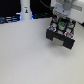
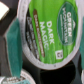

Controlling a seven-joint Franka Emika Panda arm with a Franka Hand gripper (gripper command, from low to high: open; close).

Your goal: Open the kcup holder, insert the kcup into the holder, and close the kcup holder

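Observation:
The kcup holder (image 1: 60, 36) is a black boxy unit on the white table at the exterior view's upper right, with pods with red or dark tops in its slots. My white-and-grey gripper (image 1: 61, 24) hangs right over it, shut on the kcup (image 1: 60, 22), whose green top shows between the fingers. In the wrist view the kcup (image 2: 49, 31) fills most of the picture, its green lid reading "Dark Magic". Dark holder slots (image 2: 55, 76) lie just beneath it. Whether the drawer is open is too blurred to tell.
A white bottle-like object (image 1: 25, 10) stands at the back of the table. Dark items (image 1: 9, 19) line the back on the exterior view's left. My gripper's teal fingers sit beside the kcup in the wrist view.

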